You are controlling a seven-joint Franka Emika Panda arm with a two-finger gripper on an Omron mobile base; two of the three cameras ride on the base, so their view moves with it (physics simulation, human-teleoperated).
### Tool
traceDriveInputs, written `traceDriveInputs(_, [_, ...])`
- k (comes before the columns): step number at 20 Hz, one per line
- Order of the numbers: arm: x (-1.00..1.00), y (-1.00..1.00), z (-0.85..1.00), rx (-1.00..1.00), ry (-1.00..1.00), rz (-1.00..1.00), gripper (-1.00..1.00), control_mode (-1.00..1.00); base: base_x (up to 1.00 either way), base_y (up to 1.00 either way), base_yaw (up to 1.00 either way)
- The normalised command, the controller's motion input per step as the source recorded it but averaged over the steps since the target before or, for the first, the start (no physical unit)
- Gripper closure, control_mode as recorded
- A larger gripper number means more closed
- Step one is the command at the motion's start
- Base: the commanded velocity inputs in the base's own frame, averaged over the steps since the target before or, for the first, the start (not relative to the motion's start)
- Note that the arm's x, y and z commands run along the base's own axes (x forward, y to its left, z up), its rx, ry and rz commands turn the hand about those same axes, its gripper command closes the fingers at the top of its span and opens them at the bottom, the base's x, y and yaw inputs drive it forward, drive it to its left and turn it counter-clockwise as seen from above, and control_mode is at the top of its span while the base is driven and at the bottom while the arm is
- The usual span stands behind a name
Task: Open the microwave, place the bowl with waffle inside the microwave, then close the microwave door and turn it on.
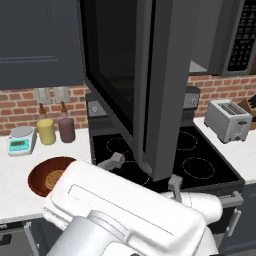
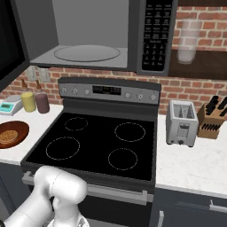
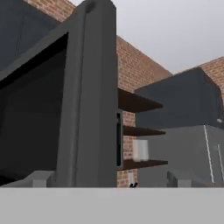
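One step of four looks done to us: the microwave door (image 1: 150, 85) stands swung wide, and the microwave (image 2: 93, 33) shows its pale interior and round glass turntable bare. Our gripper (image 1: 145, 175) sits just under the lower edge of that door, its two fingers spread wide with nothing between them; in the hand view the door (image 3: 83, 100) looms close in front of the fingers.

We judge that the loading, the closing and the starting are all left. The bowl (image 1: 42, 175) rests on the counter left of the stove (image 2: 97, 142), near the counter's front edge, and the waffle (image 1: 54, 179) lies inside it; in the left base view our own arm covers part of its right side.

Around it, toward the back edge of the same counter by the brick wall, stand a yellow bottle (image 1: 46, 131) and a maroon bottle (image 1: 66, 130) side by side, with a small kitchen scale (image 1: 21, 140) at their left. On the counter right of the stove are a silver toaster (image 2: 181, 123) and a knife block (image 2: 213, 117) beside it.

What stands in our way is chiefly the open door itself: it hangs over the left part of the stove, between the bowl's counter and the cavity, so we expect the bowl must travel around or beneath it. The bottles are well apart from the bowl.
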Motion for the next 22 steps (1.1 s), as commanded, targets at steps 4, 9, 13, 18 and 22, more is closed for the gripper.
traceDriveInputs(4, [-0.64, -0.79, -0.14, 0.34, 0.0, 0.51, -1.0, -1.0, 0.0, 0.0, 0.0])
traceDriveInputs(9, [-0.83, -0.72, -0.15, 0.29, -0.01, 0.46, -1.0, -1.0, 0.0, 0.0, 0.0])
traceDriveInputs(13, [-0.51, -0.65, -0.07, 0.26, 0.0, 0.59, -1.0, -1.0, 0.0, 0.0, 0.0])
traceDriveInputs(18, [-0.17, -0.52, 0.0, 0.25, 0.0, 0.66, -1.0, -1.0, 0.0, 0.0, 0.0])
traceDriveInputs(22, [0.01, -0.52, 0.0, 0.25, 0.0, 0.66, -1.0, -1.0, 0.0, 0.0, 0.0])
